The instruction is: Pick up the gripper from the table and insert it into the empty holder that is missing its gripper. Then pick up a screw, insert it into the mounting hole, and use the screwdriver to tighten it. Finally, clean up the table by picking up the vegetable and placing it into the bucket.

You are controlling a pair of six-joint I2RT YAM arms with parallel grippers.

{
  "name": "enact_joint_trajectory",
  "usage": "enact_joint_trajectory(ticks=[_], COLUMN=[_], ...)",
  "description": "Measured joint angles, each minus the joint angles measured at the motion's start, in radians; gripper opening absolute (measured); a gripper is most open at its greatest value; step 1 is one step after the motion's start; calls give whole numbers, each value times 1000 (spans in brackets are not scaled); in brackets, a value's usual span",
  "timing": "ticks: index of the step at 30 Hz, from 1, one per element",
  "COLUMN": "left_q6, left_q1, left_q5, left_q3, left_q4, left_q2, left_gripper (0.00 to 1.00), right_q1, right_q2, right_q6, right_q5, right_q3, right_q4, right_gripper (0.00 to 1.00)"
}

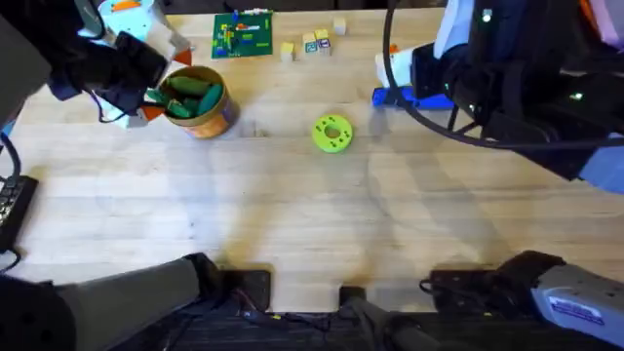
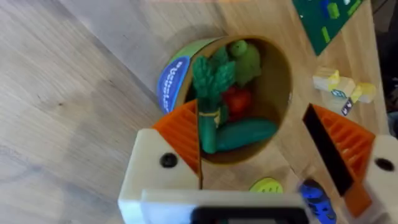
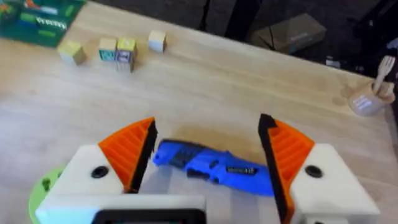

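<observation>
Overhead: left gripper [image 2: 267, 162] spread above the round tan-gold bucket [image 1: 202, 109] – green vegetable [image 2: 210, 102] inside. Right gripper [image 3: 208, 155] spread, straddling the bright blue cylindrical screwdriver [image 3: 211, 166] on the wooden table [image 1: 292, 205].

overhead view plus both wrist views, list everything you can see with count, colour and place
bucket: one, tan-gold, far left of table
vegetables: several, green and one red, inside the bucket
screwdriver: one, blue, lying on the table far right
disc: one, lime green with holes, table centre
toy brick board: one, green, far edge
blocks: four, pale yellow, far edge right of the board
table: one, light wood
left pincer: open, over the bucket
right pincer: open, astride the screwdriver
</observation>
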Motion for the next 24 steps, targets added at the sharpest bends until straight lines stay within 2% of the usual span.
enact_joint_trajectory(ticks=[4,8,13,17,20,24], left_q6=[56,187,391,533,593,631], left_q1=[-18,-66,-159,-249,-316,-383], left_q5=[9,12,21,24,24,24], left_q3=[77,173,209,209,208,208], left_q4=[-24,-74,-185,-308,-389,-464], left_q2=[-55,-159,-291,-328,-336,-349], left_gripper=[995,994,995,995,995,995], right_q1=[0,0,0,0,0,0], right_q2=[-7,-37,-108,-183,-232,-283], right_q6=[0,0,20,69,137,208], right_q5=[-3,-6,-6,-6,-6,-6], right_q3=[76,200,349,393,395,395], right_q4=[-249,-491,-709,-834,-920,-988], right_gripper=[992,992,992,991,991,991])
